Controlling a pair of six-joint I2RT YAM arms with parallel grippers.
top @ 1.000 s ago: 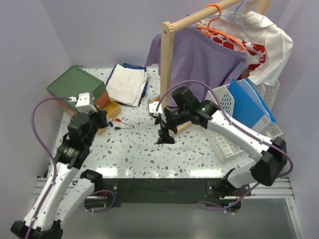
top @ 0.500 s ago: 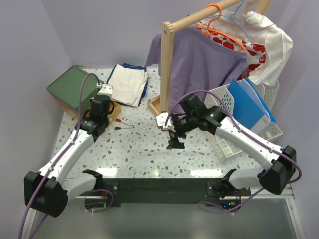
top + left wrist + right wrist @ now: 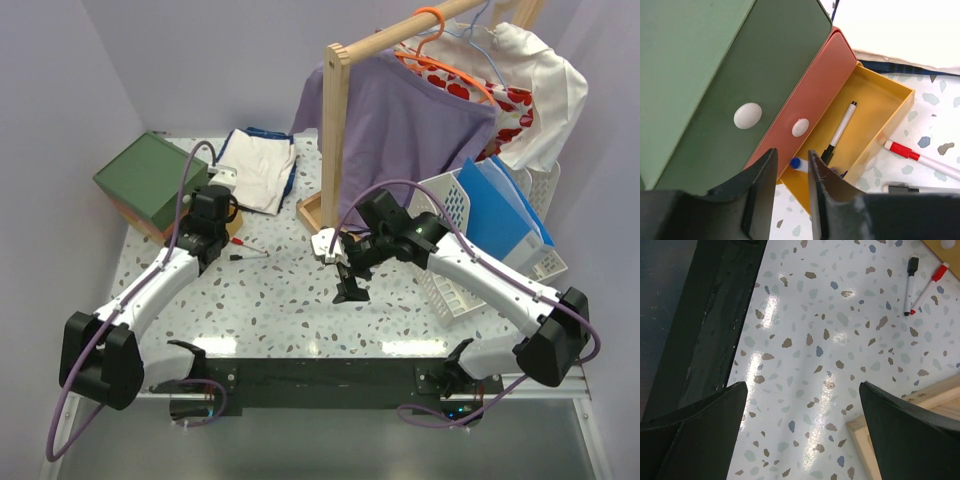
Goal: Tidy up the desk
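The desk (image 3: pixel 280 300) is a glossy white speckled top. At its back left, my left gripper (image 3: pixel 214 214) hovers over an open yellow drawer (image 3: pixel 875 105) of the green-topped box (image 3: pixel 150 180). Its jaws (image 3: pixel 791 153) stand slightly apart and grip nothing. Below them in the drawer lie a blue-capped marker (image 3: pixel 799 164) and a black-capped marker (image 3: pixel 842 127). On the desk beside the drawer lie a red-capped marker (image 3: pixel 910 154) and another black-capped marker (image 3: pixel 905 188). My right gripper (image 3: pixel 350 290) hangs wide open over bare desk mid-table (image 3: pixel 802 385).
Folded white cloth (image 3: pixel 255 170) lies at the back. A wooden clothes rack (image 3: pixel 337 130) with hung shirts stands mid-back, its base (image 3: pixel 900 415) close to my right fingers. A white basket (image 3: pixel 450 280) with blue folders sits at right. The black front rail (image 3: pixel 320 375) borders the near edge.
My left arm has come down and turned its gripper above the yellow drawer, and its jaws have parted a little. My right gripper has drifted slightly right and nearer, still open.
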